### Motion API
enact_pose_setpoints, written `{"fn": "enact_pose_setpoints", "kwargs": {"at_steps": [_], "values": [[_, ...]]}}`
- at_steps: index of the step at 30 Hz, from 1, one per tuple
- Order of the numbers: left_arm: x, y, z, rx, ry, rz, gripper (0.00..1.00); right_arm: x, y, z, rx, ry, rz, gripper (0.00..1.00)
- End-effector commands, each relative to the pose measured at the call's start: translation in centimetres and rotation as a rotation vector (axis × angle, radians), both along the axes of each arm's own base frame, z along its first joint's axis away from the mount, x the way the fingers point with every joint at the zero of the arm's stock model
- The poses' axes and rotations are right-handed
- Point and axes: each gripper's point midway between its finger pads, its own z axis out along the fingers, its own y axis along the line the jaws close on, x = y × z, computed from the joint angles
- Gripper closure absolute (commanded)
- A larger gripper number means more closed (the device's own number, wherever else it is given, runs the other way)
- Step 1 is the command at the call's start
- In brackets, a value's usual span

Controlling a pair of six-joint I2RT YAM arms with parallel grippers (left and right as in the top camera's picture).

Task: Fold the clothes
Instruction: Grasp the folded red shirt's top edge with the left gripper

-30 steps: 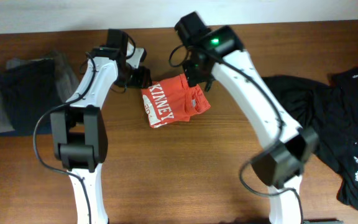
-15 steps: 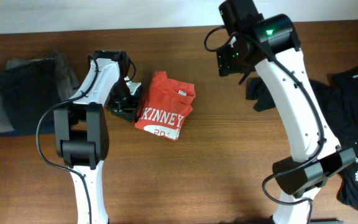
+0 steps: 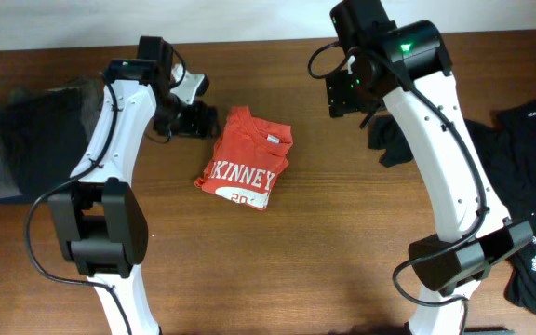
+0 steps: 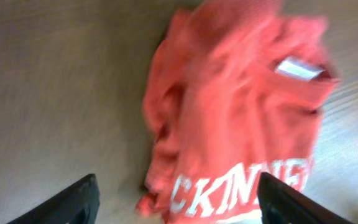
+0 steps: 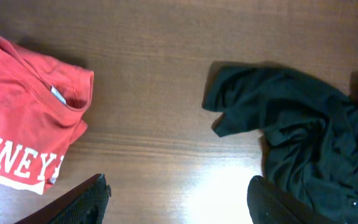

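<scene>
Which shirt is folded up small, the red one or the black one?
The orange-red T-shirt in the middle: it is a small tidy packet, while the black shirt lies loose and crumpled on the right.

A brown wood-grain desk (image 3: 277, 261) fills the overhead view. Along its far edge runs a pale white strip (image 3: 249, 19) of background. At the desk's left end lies a pile of dark and grey fabric (image 3: 26, 140), partly cut off by the frame edge.

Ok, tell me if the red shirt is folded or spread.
Folded. The red shirt lies as a small compact packet with layered edges, collar and lettering on top.
</scene>
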Motion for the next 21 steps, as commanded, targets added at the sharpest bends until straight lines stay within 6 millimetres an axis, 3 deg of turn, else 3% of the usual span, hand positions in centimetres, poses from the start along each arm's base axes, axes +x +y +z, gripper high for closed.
{"fn": "enact_pose_setpoints", "kwargs": {"at_steps": [1,12,17,21], "values": [[1.1,-2.4,0.8,-0.138,-0.065,-0.086,0.15,-0.3,-0.4,0.2,0.001,0.006,-0.01,0.24],[3.9,-5.0,-4.6,-0.296,-0.064,-0.12,0.13,-0.6,-0.5,0.1,-0.002,0.015,-0.01,0.24],[4.3,-5.7,-9.1,-0.336,-0.019,-0.12,0.13,-0.7,-0.5,0.1,-0.004,0.02,-0.01,0.24],[3.3,-6.3,-12.4,-0.355,0.066,-0.108,0.14,-0.8,-0.5,0.1,-0.006,0.024,-0.01,0.24]]}}
